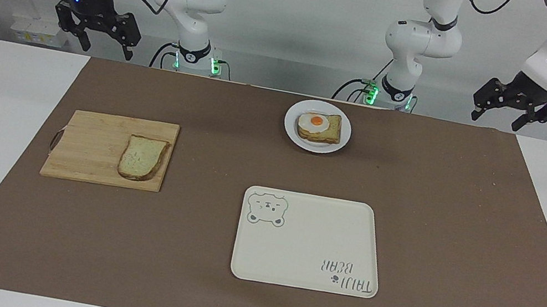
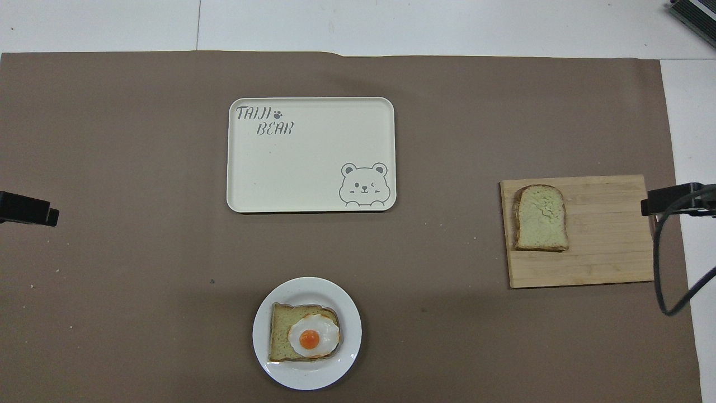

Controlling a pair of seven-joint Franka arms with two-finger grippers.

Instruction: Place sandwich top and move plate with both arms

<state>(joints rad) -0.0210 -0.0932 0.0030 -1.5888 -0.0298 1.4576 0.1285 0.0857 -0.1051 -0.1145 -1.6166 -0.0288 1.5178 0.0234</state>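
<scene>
Nearest the robots you find the plate [image 1: 314,142], carrying a toast slice [image 1: 324,128] topped with a fried egg [image 1: 313,122]. Both arms wait raised near their bases: the right gripper [image 1: 97,35] and the left gripper [image 1: 512,110] each stand with jaws wide and hold nothing. Farther out, toward the right arm's end, the sandwich top [image 1: 142,158] lies flat on a wooden cutting board [image 1: 94,147]. Farthest, note the cream tray [image 1: 308,244], marked "TAIJI BEAR" [image 2: 264,121] beside a paw print, with a bear drawing [image 2: 363,186].
</scene>
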